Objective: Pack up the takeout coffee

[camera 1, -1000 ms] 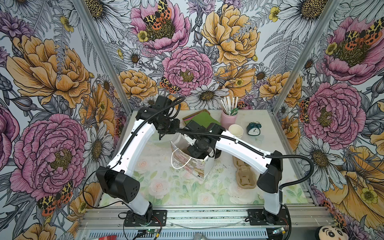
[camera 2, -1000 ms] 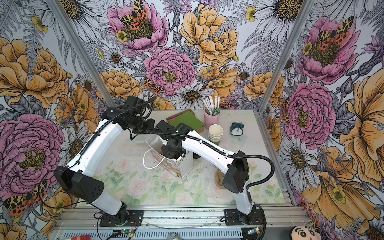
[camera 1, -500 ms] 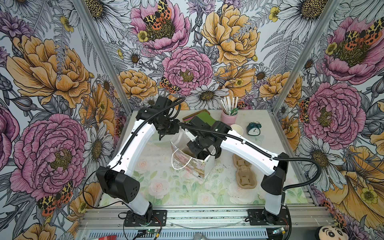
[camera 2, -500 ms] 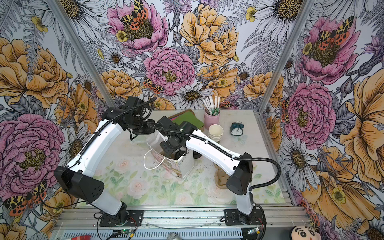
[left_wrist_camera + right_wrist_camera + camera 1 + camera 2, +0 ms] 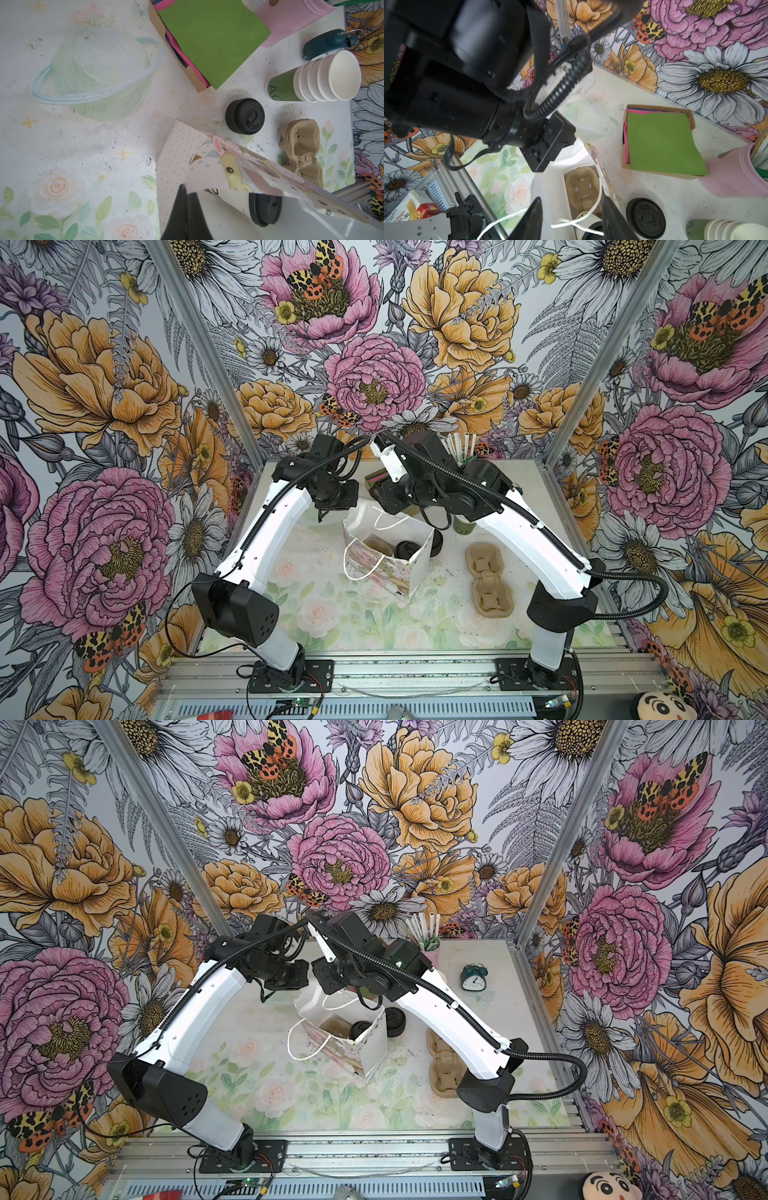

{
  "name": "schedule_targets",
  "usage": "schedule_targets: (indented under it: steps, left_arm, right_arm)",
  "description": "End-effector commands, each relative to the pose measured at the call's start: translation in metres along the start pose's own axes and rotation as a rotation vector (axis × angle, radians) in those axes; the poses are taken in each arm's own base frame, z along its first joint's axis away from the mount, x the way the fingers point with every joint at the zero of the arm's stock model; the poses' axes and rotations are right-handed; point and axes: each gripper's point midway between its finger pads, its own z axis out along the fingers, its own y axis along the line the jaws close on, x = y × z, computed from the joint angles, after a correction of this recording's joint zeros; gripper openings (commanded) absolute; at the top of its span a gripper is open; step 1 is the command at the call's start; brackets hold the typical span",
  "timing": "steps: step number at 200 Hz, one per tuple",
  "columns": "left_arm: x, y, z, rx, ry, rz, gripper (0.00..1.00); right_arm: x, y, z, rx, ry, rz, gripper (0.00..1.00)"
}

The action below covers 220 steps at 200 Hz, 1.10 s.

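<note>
The takeout coffee [image 5: 405, 549] [image 5: 360, 1029], a pale cup under a black sip lid, sits inside the white printed paper bag [image 5: 388, 572] [image 5: 359, 1054]. It is at one end of a brown pulp carrier [image 5: 581, 187] on the bag's floor. The left wrist view shows the cup [image 5: 265, 209] past the bag's folded rim. My left gripper [image 5: 186, 188] is shut on that rim at the bag's far left side. My right gripper [image 5: 572, 198] hangs open above the bag's mouth, with only the bag's white cord handle crossing between its fingers, which touch nothing.
A squat pile of black lids [image 5: 434, 543] [image 5: 245, 116] stands right of the bag. Behind it are stacked paper cups [image 5: 311, 83]. Pulp carriers [image 5: 490, 576] lie to the right. A napkin box [image 5: 660, 141], a pink straw cup [image 5: 428, 944] and a clock [image 5: 473, 977] line the back.
My right gripper has risen out of the bag and opened, and the coffee stays behind inside the bag. The left gripper keeps its hold on the rim.
</note>
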Motion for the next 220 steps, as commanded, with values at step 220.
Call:
schedule_targets:
  steps: [220]
  left_arm:
    - [0.011,0.002,0.001,-0.041,0.016,0.005,0.0]
  right_arm:
    - [0.018,-0.402,0.036,0.549,-0.036,0.526,0.68]
